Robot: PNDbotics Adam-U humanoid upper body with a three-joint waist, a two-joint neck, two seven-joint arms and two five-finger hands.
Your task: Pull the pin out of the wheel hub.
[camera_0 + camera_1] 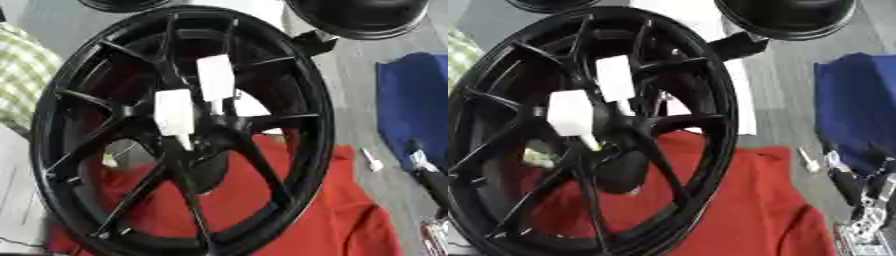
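The black wheel (175,130) stood tilted on a red cloth (324,215). Two white block-shaped pins sat at its hub (197,145), one (173,112) lower left, the other (215,79) above it, both seemingly still in place. On the right edge we saw a dark part, perhaps our right hand (846,187); its fingers we could not tell. We judged nothing was pulled yet.

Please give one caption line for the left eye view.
Black wheel hub holding two white pins, above a red cloth.
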